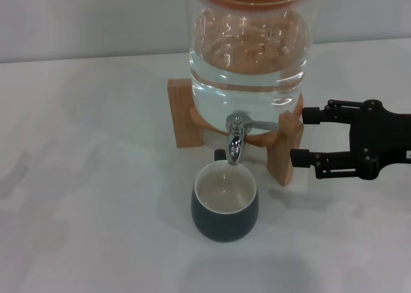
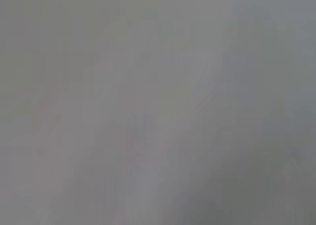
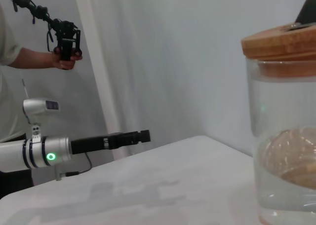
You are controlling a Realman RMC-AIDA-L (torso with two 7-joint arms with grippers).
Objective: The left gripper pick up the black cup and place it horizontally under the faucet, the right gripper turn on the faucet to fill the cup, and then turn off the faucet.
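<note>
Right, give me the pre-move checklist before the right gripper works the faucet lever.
1. The black cup stands upright on the table, under the spout: ok.
2. Cup inside looks empty, no water running from the faucet: ok.
3. The right gripper is open, fingers pointing at the faucet side, tips beside the wooden stand: ok.
4. Fingers around the lever: not ok, they are apart from it.
5. The left gripper is held over the table, away from the cup: ok.
6. Glass dispenser holds water: ok.
</note>
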